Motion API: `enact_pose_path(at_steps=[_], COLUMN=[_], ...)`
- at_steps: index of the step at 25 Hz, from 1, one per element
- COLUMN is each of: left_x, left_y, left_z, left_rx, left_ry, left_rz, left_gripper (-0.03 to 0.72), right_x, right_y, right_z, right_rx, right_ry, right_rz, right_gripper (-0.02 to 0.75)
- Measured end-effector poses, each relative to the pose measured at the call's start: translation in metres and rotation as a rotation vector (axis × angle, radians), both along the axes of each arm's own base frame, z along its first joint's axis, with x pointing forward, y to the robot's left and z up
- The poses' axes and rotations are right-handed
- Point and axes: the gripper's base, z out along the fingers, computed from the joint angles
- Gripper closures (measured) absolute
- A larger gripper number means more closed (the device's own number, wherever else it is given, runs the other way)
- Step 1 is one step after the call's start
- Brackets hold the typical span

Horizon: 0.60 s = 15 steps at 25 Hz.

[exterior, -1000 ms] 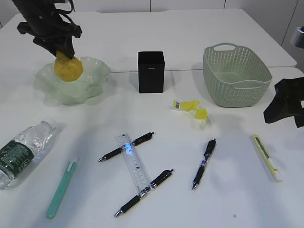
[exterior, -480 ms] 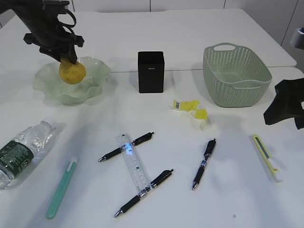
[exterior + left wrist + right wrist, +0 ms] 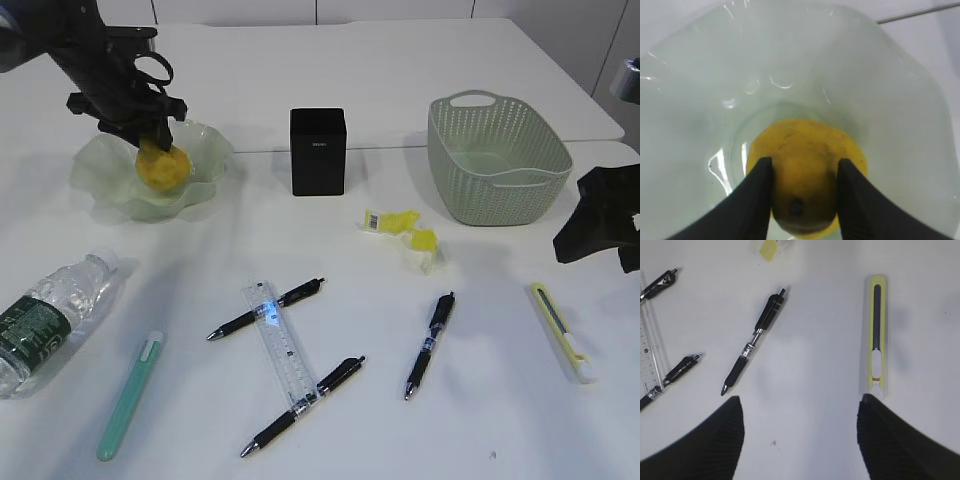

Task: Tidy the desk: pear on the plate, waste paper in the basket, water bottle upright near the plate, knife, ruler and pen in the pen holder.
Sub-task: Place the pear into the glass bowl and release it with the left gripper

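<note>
Lower frame: I see the ruler (image 3: 279, 355) lying flat across two black pens. Right edge: my right gripper (image 3: 800, 412) hangs spread, empty, above the table. Upper left: my left gripper (image 3: 802, 172) pinches the pear (image 3: 164, 167), low inside the plate (image 3: 205, 150).

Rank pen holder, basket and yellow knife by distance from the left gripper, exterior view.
From the left gripper, shut on the pear in the plate:
1. Pen holder, middle of the table.
2. Basket, far right.
3. Yellow knife, front right corner.
</note>
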Motion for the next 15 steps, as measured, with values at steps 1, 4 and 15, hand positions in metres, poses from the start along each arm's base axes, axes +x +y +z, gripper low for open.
enact_pose_path(at_steps=[1,4,15], left_x=[0.0,0.001,0.003], left_y=[0.0,0.0,0.0], left_z=[-0.001,-0.008,-0.016], left_rx=[0.0,0.002,0.003], left_ry=[0.002,0.014,0.023], left_rz=[0.0,0.0,0.0], left_gripper=[0.428,0.428,0.407], right_x=[0.0,-0.001,-0.002], right_y=[0.0,0.0,0.001], right_z=[0.0,0.0,-0.001], right_rx=[0.0,0.001,0.004], right_ry=[0.002,0.008,0.022], right_rz=[0.001,0.003,0.008], right_gripper=[0.188,0.188,0.186])
